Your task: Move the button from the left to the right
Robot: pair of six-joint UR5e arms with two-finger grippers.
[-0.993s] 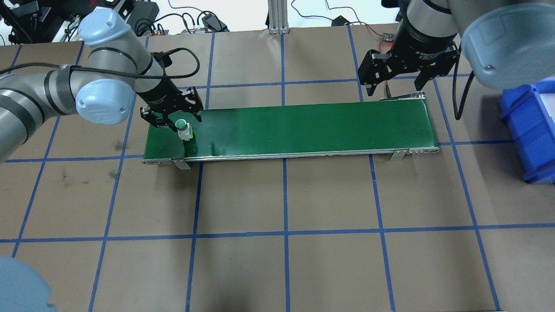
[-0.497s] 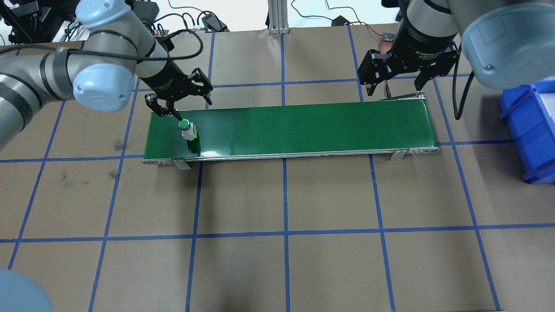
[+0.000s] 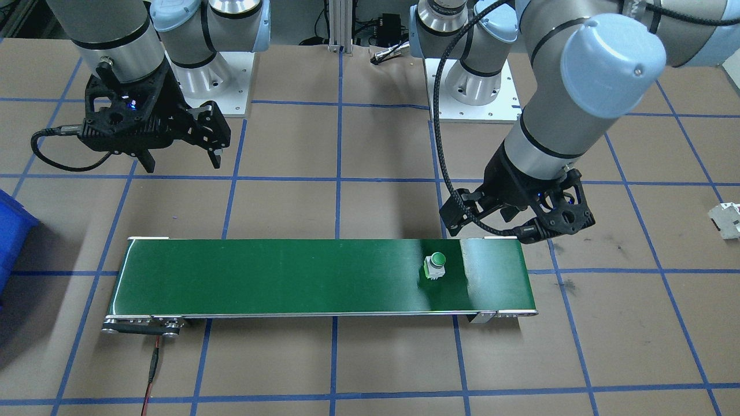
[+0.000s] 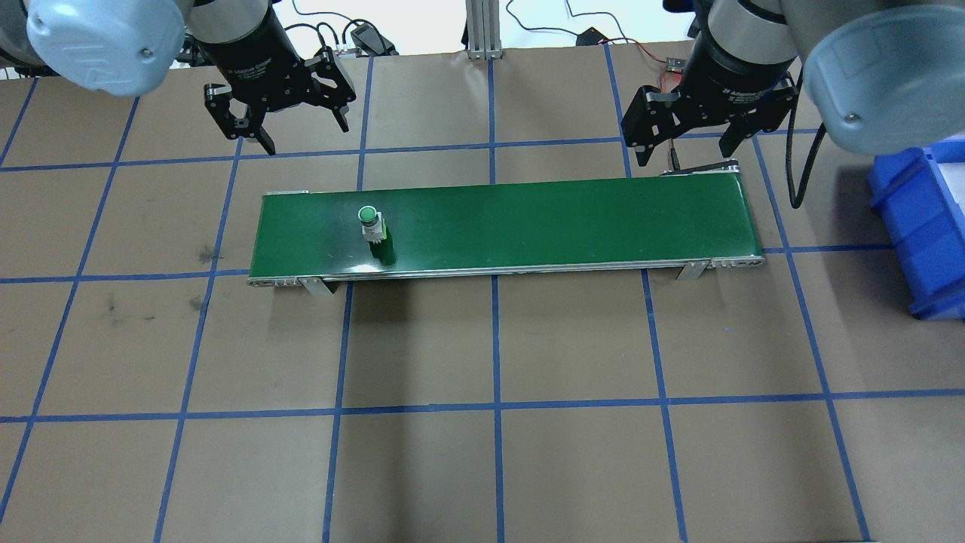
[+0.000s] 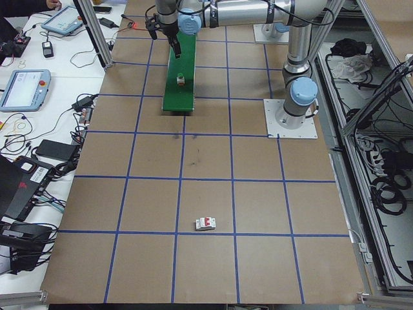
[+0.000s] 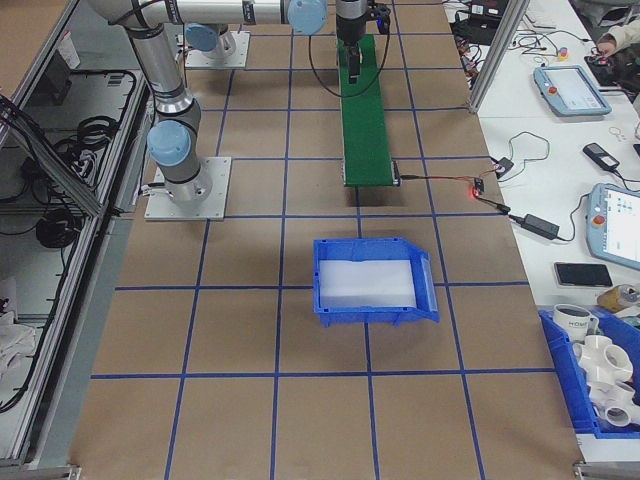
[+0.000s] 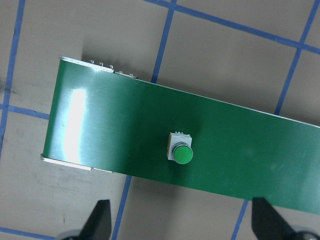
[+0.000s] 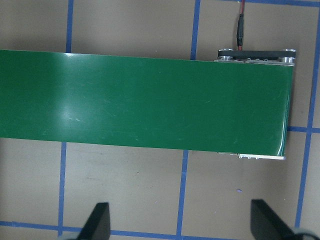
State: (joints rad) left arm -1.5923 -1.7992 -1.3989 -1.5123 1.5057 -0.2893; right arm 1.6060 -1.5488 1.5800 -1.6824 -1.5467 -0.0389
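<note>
The button, with a green cap on a white body, stands upright and free on the green conveyor belt, a little way in from the belt's left end. It also shows in the front view as the button and in the left wrist view as the button. My left gripper hangs open above the table behind the belt's left end, apart from the button and holding nothing. My right gripper hovers open and empty behind the belt's right end.
A blue bin sits on the table to the right of the belt. A white-and-red breaker-like part lies far off on my left side. A red wire runs to the belt's right end. Blue tape lines grid the brown tabletop.
My left gripper has let go of the button, risen and pulled back from the belt. The button has travelled a short way right along the belt. The right arm has not moved.
</note>
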